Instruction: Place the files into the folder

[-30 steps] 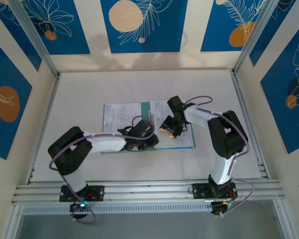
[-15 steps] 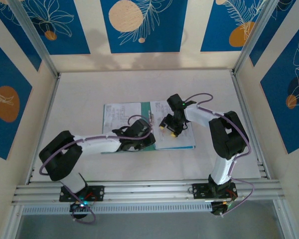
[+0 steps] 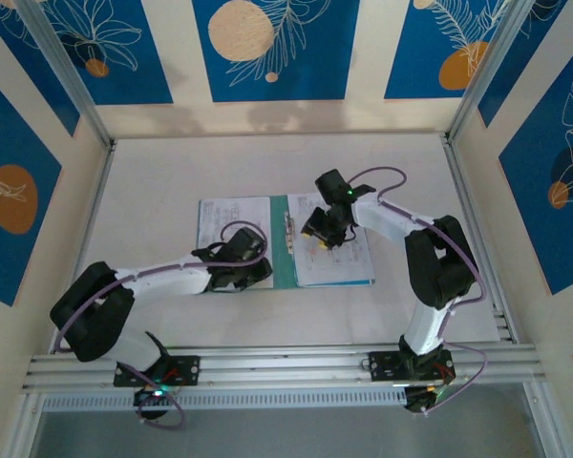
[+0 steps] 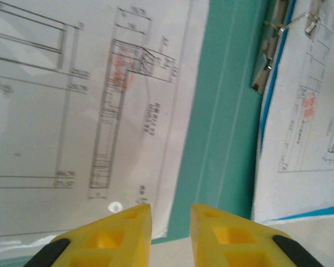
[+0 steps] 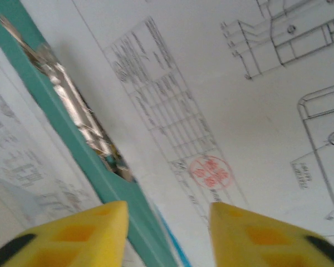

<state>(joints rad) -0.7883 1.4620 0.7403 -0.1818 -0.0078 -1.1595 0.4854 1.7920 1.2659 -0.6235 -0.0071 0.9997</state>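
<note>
While the folder (image 3: 279,250) lies open and flat, with one loose sheet (image 3: 227,218) on its left half and a stack of files (image 3: 349,260) on its right half beside the metal clip (image 5: 78,111), I judge the filing step is in hand. The left gripper (image 4: 171,214), at the near edge of the loose sheet, and the right gripper (image 5: 168,214), above the stack of files, both have fingers apart and empty. Next, the loose sheet must probably slide across onto that stack.
</note>
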